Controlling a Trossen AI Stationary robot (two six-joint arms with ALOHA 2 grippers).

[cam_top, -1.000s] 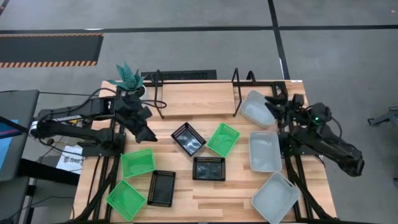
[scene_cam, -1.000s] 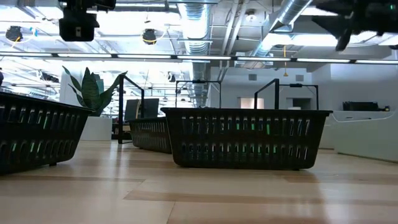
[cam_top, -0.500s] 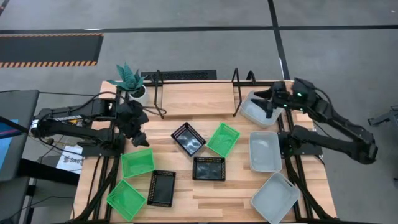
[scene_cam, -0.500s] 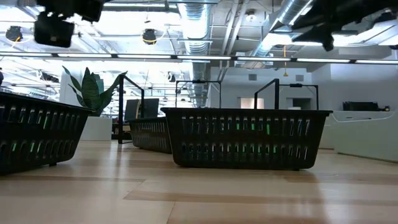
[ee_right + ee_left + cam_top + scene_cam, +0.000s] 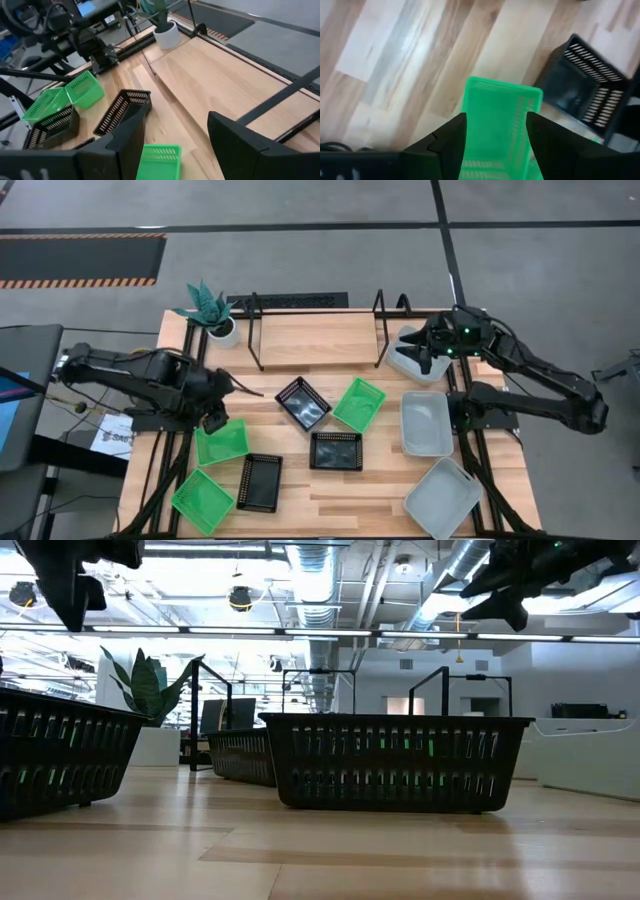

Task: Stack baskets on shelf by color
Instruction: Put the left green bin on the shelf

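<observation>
Since a second ago, left tool [image 5: 213, 420] swung from beside the plant toward the desk's left side, now poised above a green basket [image 5: 221, 442]; right tool [image 5: 426, 356] dipped from the desk's right edge and reached over the white basket [image 5: 412, 360] at the back right, just outside the shelf's right end loop.

Both tools open, fingers spread, holding nothing. In the left wrist view, green basket [image 5: 499, 125] framed between the two dark fingers [image 5: 451, 140], apart from them.

Shelf [image 5: 314, 338] at the desk's back edge, board bare, black end loops upright. Potted plant [image 5: 208, 308] at the back left corner.

Second green basket [image 5: 203, 500] at the front left corner; third green one [image 5: 359, 403] tilted near the desk's middle. Black baskets: one [image 5: 302, 402] tilted just left of that green one, one [image 5: 336, 450] just in front of it, one [image 5: 260, 482] toward the front left beside the corner green basket. Two more white baskets along the right edge, one [image 5: 426, 423] midway, one [image 5: 442, 498] at the front right corner.

Desk [image 5: 330, 505] of pale wooden boards.
</observation>
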